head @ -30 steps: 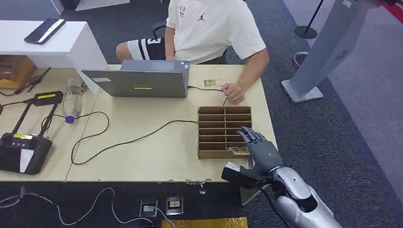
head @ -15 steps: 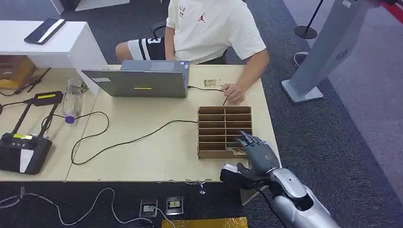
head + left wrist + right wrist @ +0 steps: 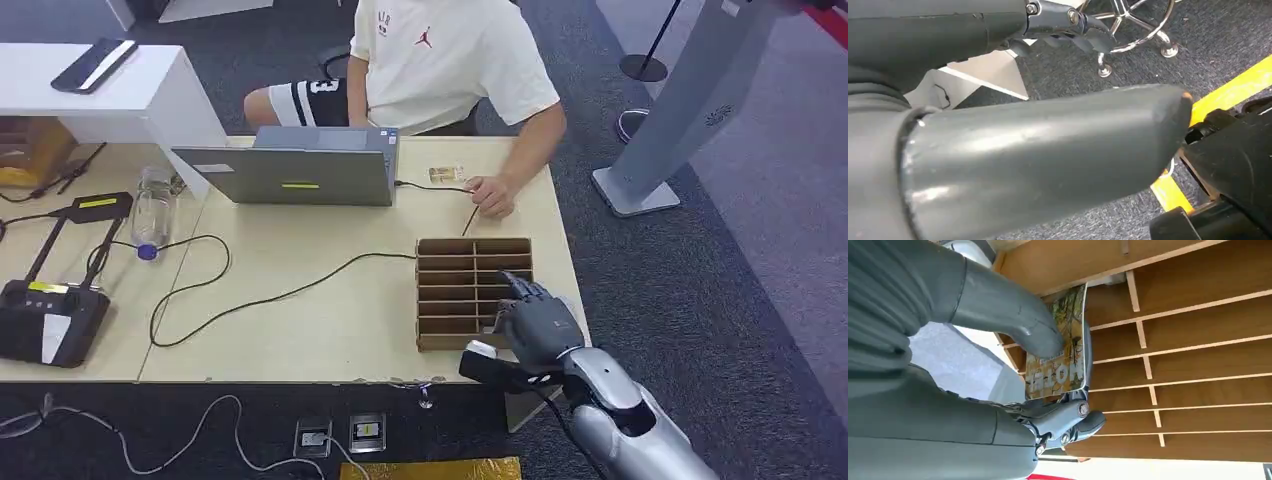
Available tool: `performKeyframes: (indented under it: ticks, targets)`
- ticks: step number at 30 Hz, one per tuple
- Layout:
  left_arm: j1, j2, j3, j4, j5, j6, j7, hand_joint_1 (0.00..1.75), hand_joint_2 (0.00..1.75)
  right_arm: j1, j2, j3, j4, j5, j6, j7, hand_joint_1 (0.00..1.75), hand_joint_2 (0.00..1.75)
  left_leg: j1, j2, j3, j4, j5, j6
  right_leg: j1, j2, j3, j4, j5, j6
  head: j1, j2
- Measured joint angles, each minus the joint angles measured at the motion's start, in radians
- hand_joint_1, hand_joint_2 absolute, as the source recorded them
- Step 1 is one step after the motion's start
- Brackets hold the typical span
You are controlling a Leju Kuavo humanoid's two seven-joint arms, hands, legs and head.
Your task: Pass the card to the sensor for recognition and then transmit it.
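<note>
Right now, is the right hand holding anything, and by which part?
Yes: right hand pinches the yellow illustrated card, thumb on its printed face, fingers behind it.

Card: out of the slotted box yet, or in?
Cannot tell: the right hand pinches the card between thumb and fingers, over the box.

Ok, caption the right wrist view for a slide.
Right hand pinches a card over the wooden divider box.
</note>
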Motion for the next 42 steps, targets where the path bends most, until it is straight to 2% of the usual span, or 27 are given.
performKeyframes:
  ticks: [7,16,21,28,30,34,38,42]
  targets:
    - [0.001,0.000,0.000,0.000,0.006,0.000,0.000,0.00,0.00,-0.005,0.002,0.006,0.008,-0.010,-0.012,0.001,1.75,1.75,0.000,0.000,0.000,0.000,0.000,0.000,0.000,0.000,0.000,0.000,0.000,0.000,0.000,0.000]
    - [0.001,0.000,-0.003,0.000,0.009,-0.001,0.000,0.00,0.00,-0.007,0.013,0.001,0.022,0.008,-0.094,0.016,1.75,1.75,0.000,0.000,0.000,0.000,0.000,0.000,0.000,0.000,0.000,0.000,0.000,0.000,0.000,0.000]
    - [0.000,0.000,-0.003,0.000,0.009,-0.004,-0.013,0.00,0.00,-0.037,0.015,-0.052,0.015,0.027,-0.156,-0.030,1.75,1.75,0.000,0.000,0.000,0.000,0.000,0.000,0.000,0.000,0.000,0.000,0.000,0.000,0.000,0.000]
    - [0.000,0.000,-0.003,0.000,0.008,-0.008,-0.014,0.00,0.00,-0.049,0.015,-0.063,0.012,0.028,-0.161,-0.039,1.75,1.75,0.000,0.000,0.000,0.000,0.000,0.000,0.000,0.001,0.000,0.000,0.000,0.000,0.000,0.000]
    - [-0.002,0.000,-0.003,0.000,0.006,-0.015,-0.022,0.00,0.00,-0.082,0.016,-0.088,0.012,0.039,-0.172,-0.069,1.75,1.75,0.000,0.000,0.001,0.000,0.000,0.000,0.000,0.001,0.000,0.000,0.001,0.000,0.000,0.000]
    - [-0.008,-0.001,-0.004,-0.001,-0.003,-0.021,-0.042,0.00,0.00,-0.245,0.033,-0.186,0.036,0.079,-0.186,-0.181,1.75,1.75,0.000,0.000,-0.001,0.000,0.001,0.000,0.000,0.001,0.000,0.001,0.000,0.000,0.000,0.000]
    - [-0.012,-0.003,-0.005,-0.001,-0.009,-0.020,-0.045,0.00,0.00,-0.313,0.054,-0.191,0.108,0.076,-0.205,-0.235,1.75,1.75,0.000,0.000,-0.001,0.000,0.001,0.000,0.000,0.000,0.000,0.001,0.000,0.000,0.000,0.000]
    - [-0.017,-0.004,-0.008,-0.001,-0.015,-0.021,-0.052,0.00,0.00,-0.409,0.089,-0.183,0.253,0.069,-0.246,-0.296,1.75,1.75,0.000,0.000,0.000,0.000,0.001,0.000,0.000,0.000,0.000,0.001,0.001,0.000,0.000,0.000]
